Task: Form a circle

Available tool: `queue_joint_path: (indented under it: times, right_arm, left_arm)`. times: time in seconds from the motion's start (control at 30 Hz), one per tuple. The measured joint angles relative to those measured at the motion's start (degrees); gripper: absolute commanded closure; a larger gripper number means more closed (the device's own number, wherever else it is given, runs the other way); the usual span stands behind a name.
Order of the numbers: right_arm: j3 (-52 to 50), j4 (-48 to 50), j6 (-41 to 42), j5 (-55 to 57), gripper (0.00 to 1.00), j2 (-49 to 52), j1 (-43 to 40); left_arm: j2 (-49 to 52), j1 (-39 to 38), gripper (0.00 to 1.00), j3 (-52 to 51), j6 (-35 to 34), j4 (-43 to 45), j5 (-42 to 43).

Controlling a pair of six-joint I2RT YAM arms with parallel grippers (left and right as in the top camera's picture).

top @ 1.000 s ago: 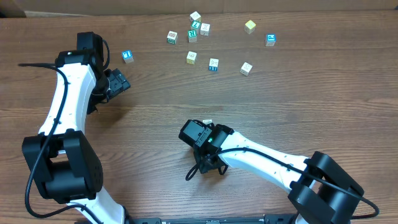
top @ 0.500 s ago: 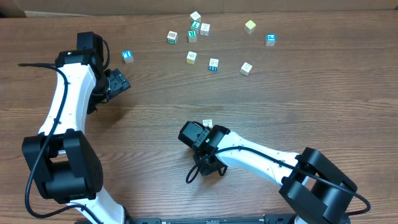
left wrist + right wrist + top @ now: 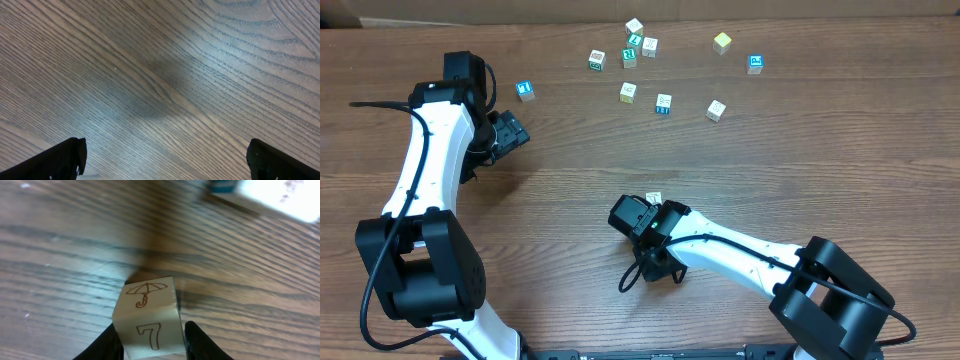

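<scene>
Our right gripper (image 3: 152, 341) is clamped on a cream cube (image 3: 149, 314) at the overhead frame's centre. Our left gripper (image 3: 165, 160) gapes, empty. The other cubes (image 3: 628, 92) lie scattered at upper centre, forming no circle yet. The fingers seem to catch only the cube's near end, so it may twist loose or knock neighbours on landing.

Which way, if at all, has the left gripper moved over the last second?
No, it has not moved. In the overhead view the left gripper stays at the same spot just below and left of the blue-faced cube, jaws wide open.
</scene>
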Motion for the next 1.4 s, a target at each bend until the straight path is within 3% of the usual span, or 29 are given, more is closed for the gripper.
queue_joint_path:
  times: [0.37,0.7,1.4]
  right_arm:
    - [1.7,0.6,1.5,-4.8,0.65,0.0,-7.6]
    - [1.7,0.7,1.7,-6.6,0.54,0.0,-7.7]
    - [7.6,-1.9,1.7,-4.8,0.49,-1.4,-8.0]
  left_arm:
    - [0.0,0.0,0.0,0.0,0.0,0.0,0.0]
    - [0.0,0.0,0.0,0.0,0.0,0.0,0.0]
    - [0.0,0.0,0.0,0.0,0.0,0.0,0.0]
